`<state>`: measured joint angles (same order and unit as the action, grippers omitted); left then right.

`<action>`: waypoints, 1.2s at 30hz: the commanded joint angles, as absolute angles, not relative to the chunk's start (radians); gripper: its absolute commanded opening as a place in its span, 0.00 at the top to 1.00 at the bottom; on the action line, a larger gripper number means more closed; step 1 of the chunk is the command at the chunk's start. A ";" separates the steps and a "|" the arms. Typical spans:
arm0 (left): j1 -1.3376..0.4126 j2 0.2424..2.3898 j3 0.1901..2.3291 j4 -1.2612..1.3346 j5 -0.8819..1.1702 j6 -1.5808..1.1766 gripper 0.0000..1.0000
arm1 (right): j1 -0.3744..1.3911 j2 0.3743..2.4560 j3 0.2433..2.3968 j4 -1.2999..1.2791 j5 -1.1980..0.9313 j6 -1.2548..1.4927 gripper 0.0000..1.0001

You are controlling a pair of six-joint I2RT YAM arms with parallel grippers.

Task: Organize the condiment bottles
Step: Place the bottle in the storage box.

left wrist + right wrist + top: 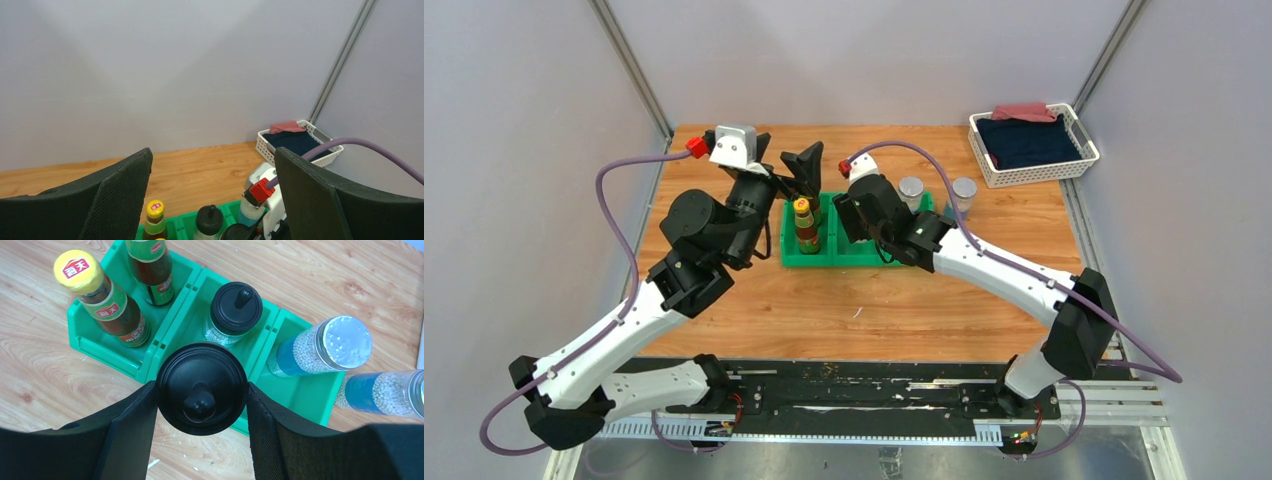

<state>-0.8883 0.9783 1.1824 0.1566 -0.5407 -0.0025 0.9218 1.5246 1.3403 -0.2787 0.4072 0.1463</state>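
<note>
A green three-compartment bin (809,258) stands mid-table. Its left compartment holds two brown bottles with yellow caps (107,305) (152,267). One clear bottle with a black knob lid (235,310) stands at the back of the middle compartment. My right gripper (201,390) is shut on a second black-lidded bottle (200,375), over the near end of that compartment. A silver-lidded shaker (320,347) stands in the right compartment, and another shaker (385,392) is on the table just right of the bin. My left gripper (212,160) hangs open and empty above the bin's back left.
A white basket (1032,145) with dark and red cloth sits at the back right corner of the table. Purple cables arc from both wrists back along the arms. Small white crumbs lie on the wood in front of the bin.
</note>
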 commanded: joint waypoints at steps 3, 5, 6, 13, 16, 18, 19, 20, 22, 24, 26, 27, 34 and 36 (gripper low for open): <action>-0.899 0.998 1.181 0.183 -0.532 0.005 0.06 | 0.873 1.554 1.322 -0.188 0.388 0.198 1.00; -0.899 1.002 1.183 0.183 -0.530 0.005 0.06 | 0.859 1.563 1.320 -0.183 0.379 0.210 1.00; -0.899 1.007 1.183 0.183 -0.528 0.005 0.06 | 0.853 1.568 1.318 -0.180 0.375 0.215 1.00; -0.900 1.020 1.186 0.183 -0.520 -0.021 0.06 | 0.833 1.606 1.325 -0.173 0.338 0.253 1.00; -0.903 1.024 1.186 0.183 -0.519 -0.022 0.06 | 0.831 1.625 1.341 -0.183 0.329 0.270 1.00; -0.903 1.025 1.185 0.183 -0.520 -0.021 0.06 | 0.830 1.638 1.354 -0.193 0.324 0.280 1.00; -0.904 1.025 1.182 0.183 -0.519 -0.022 0.06 | 0.830 1.644 1.358 -0.197 0.324 0.285 1.00; -0.904 1.025 1.181 0.183 -0.519 -0.022 0.06 | 0.830 1.652 1.360 -0.198 0.325 0.288 1.00; -0.905 1.025 1.178 0.183 -0.519 -0.023 0.06 | 0.828 1.663 1.364 -0.200 0.329 0.294 1.00; -0.905 1.025 1.174 0.183 -0.520 -0.023 0.06 | 0.825 1.672 1.367 -0.200 0.332 0.296 1.00; -0.906 1.023 1.172 0.185 -0.520 -0.023 0.06 | 0.823 1.681 1.372 -0.199 0.331 0.296 1.00; -0.907 1.021 1.169 0.187 -0.519 -0.023 0.06 | 0.824 1.685 1.373 -0.200 0.331 0.296 1.00; -0.907 1.014 1.156 0.189 -0.520 -0.026 0.07 | 0.817 1.713 1.377 -0.201 0.333 0.298 1.00; -0.907 1.014 1.154 0.189 -0.521 -0.026 0.07 | 0.816 1.724 1.379 -0.200 0.330 0.300 1.00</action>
